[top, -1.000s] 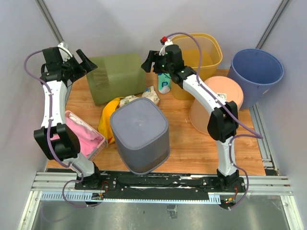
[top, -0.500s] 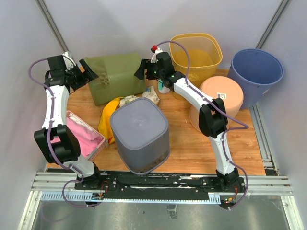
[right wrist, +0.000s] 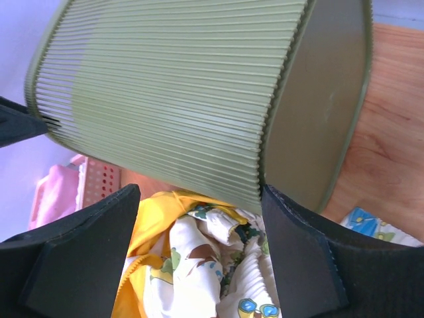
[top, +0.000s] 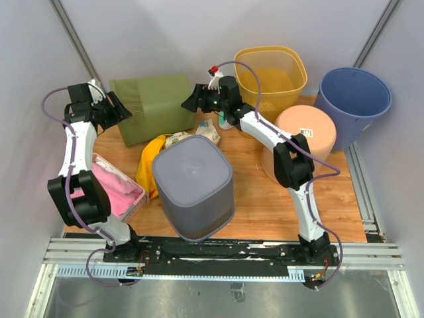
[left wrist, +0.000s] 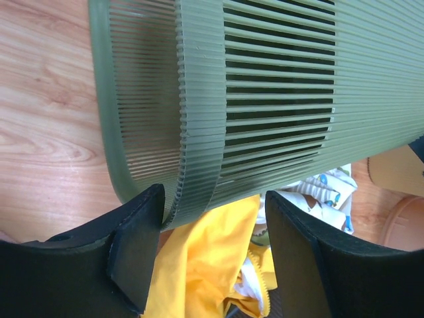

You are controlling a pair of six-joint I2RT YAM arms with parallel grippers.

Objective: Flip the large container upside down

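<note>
Green container [top: 156, 106] lying L-R, mouth at L gripper [top: 120, 109], base at R gripper [top: 191, 101], both wide.

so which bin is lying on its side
The green bin, back left. The grey bin and peach bin are upside down; the yellow bin and blue bin stand upright.
</note>
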